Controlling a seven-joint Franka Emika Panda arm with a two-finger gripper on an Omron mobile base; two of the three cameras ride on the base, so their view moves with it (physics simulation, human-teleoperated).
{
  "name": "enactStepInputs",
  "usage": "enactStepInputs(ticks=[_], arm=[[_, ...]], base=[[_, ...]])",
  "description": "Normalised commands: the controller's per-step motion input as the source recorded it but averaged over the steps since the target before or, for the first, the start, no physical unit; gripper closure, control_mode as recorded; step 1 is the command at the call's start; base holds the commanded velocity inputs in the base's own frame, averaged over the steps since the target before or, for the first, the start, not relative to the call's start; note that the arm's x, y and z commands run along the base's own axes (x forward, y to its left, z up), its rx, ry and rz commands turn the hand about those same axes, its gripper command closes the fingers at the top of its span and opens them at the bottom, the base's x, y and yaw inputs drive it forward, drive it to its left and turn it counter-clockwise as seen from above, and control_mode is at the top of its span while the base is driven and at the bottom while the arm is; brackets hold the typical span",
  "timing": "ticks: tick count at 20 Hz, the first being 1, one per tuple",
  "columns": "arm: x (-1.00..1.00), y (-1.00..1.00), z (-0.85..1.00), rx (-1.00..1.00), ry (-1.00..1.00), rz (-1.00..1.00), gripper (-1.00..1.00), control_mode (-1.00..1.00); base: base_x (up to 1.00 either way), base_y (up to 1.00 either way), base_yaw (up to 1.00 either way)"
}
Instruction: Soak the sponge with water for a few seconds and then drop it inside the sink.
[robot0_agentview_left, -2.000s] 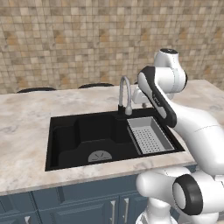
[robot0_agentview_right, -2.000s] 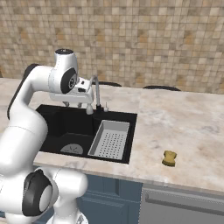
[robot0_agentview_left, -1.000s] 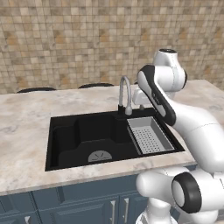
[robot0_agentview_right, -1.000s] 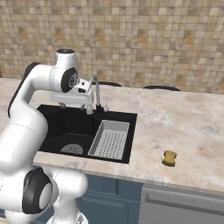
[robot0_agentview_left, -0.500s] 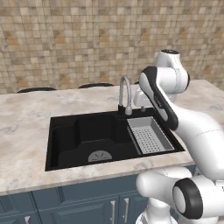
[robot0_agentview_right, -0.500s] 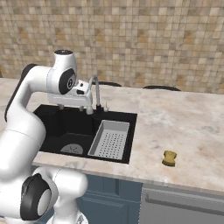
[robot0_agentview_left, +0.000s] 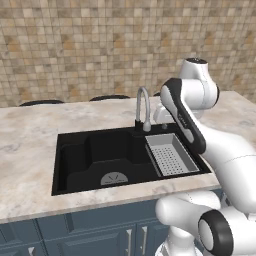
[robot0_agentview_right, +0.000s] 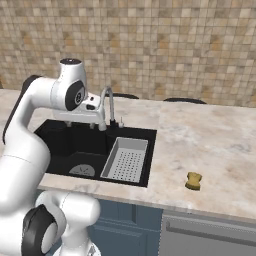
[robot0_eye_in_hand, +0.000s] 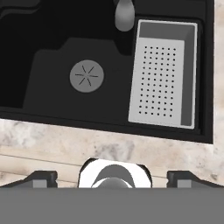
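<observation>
One sponge (robot0_agentview_right: 193, 181) lies on the counter (robot0_agentview_right: 210, 140) near its front edge, well right of the sink (robot0_agentview_right: 60, 137), seen from the right base | hand view looks down on drain (robot0_eye_in_hand: 86, 75) and strainer tray (robot0_eye_in_hand: 162, 83) | claw (robot0_eye_in_hand: 112, 177) spread wide, holding nothing, high above the sink's front rim

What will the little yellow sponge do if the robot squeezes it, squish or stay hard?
The sponge looks like a small soft block, so it would probably squish a bit between the fingers. It seems light for its size. It lies flat on the counter, so a push would likely slide it rather than roll it.
</observation>
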Motion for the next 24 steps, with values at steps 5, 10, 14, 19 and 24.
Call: enactStepInputs(ticks=[5,10,14,19,24], arm=[[0.00,-0.10,0.00,0.00,-0.03,0.02,-1.00,-1.00],[-0.01,-0.12,0.00,0.00,-0.05,0.01,-1.00,-1.00],[-0.08,0.00,-0.01,0.00,0.00,0.03,-1.00,-1.00],[-0.03,-0.12,0.00,0.00,-0.04,0.00,-1.00,-1.00],[-0.03,-0.09,0.00,0.00,-0.06,0.00,-1.00,-1.00]], base=[[0.00,0.00,0.00],[0.00,0.00,0.00],[0.00,0.00,0.00],[0.00,0.00,0.00],[0.00,0.00,0.00]])
